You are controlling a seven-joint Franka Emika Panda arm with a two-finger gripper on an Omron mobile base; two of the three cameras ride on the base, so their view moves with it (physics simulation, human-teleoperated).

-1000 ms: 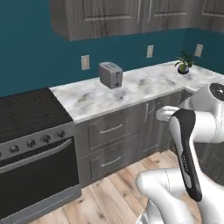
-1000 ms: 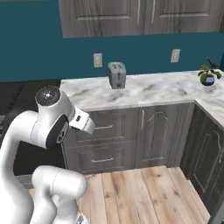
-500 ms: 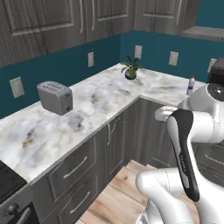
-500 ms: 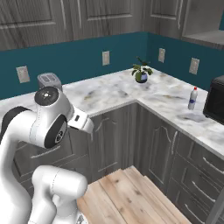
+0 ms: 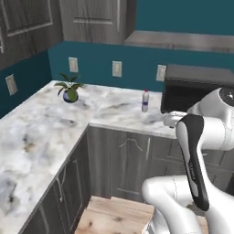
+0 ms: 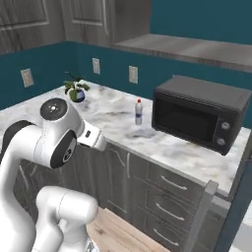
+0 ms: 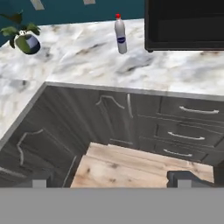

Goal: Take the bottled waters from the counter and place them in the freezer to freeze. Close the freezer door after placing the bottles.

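A red-capped bottled water [image 5: 145,100] [image 6: 139,112] [image 7: 120,34] stands upright on the counter [image 5: 114,109] [image 7: 83,57], just left of the black microwave. The blue-capped bottle is out of view. My gripper [image 7: 109,183] is open, its tips wide apart with nothing between them. It hangs in front of the cabinets, well short of the bottle and about level with its top, and looks down at the cabinet fronts and wooden floor. A slate blue-grey freezer panel [image 6: 239,197] with a long grey handle [image 6: 199,214] rises at the lower right of the right base view.
The black microwave [image 5: 196,89] [image 6: 199,115] [image 7: 183,24] sits on the counter right of the bottle. A small potted plant [image 5: 69,89] [image 6: 75,89] [image 7: 25,40] stands in the counter's corner. Dark cabinets and drawers [image 7: 183,127] line the space below, with wall cupboards overhead.
The whole view has swung right along the counter as the base moved. The toaster has left the picture; the bottle, microwave and freezer edge have come closer. The arm's pose looks unchanged.
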